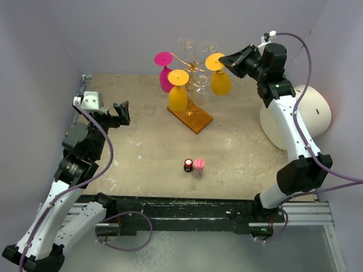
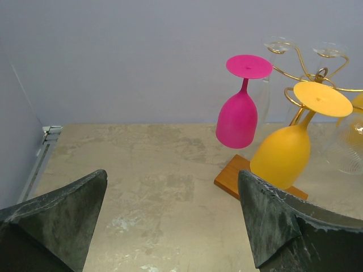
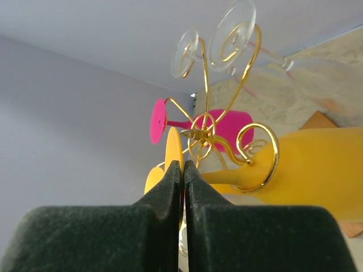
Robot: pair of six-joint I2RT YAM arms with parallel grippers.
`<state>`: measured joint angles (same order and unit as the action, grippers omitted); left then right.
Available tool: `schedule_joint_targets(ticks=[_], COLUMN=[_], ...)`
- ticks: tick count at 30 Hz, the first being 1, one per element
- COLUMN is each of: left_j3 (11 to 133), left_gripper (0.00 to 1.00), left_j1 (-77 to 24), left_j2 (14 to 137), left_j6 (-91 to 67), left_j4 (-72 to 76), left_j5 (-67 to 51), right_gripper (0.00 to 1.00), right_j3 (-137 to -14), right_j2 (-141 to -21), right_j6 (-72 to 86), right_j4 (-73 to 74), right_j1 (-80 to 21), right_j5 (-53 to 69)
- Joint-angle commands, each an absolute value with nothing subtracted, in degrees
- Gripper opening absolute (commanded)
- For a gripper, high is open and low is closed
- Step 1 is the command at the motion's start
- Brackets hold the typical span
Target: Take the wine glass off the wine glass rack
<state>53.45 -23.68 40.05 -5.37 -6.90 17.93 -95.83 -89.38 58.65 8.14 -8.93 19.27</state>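
The wine glass rack (image 1: 195, 71) is gold wire on a brown wooden base (image 1: 191, 118), standing at the back middle of the table. Several glasses hang upside down from it: a pink one (image 1: 165, 76), two yellow ones (image 1: 177, 96) and clear ones behind (image 1: 185, 44). My right gripper (image 1: 229, 61) is shut on the disc foot (image 3: 173, 144) of the right-hand yellow wine glass (image 1: 221, 82). That glass's stem still sits in a gold scroll ring (image 3: 258, 158). My left gripper (image 1: 122, 112) stands open to the left, well short of the rack, with nothing between its fingers (image 2: 172, 175).
A small dark bottle (image 1: 188, 165) and a pink-capped item (image 1: 199, 165) stand near the table's middle front. A large white rounded object (image 1: 306, 113) lies at the right edge beside my right arm. Grey walls close in the back and both sides.
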Motion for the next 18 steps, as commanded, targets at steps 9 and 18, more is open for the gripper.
schedule_joint_targets(ticks=[9,18], left_j3=[53.51,53.51], left_gripper=[0.99,0.99], left_j1=[-23.31,-23.36], left_j2=[39.96,40.16], left_j6=[-6.24,-6.32], left_j4=[-4.96,-4.97], left_j5=[16.84,16.81], right_gripper=[0.00,0.00], right_j3=[-96.71,-99.37], right_j2=[-91.91,-94.87], right_j6=[63.38,65.23], right_j4=[-2.38,-2.49], right_j1=[-8.62,-8.53], right_j5=[23.94,22.05])
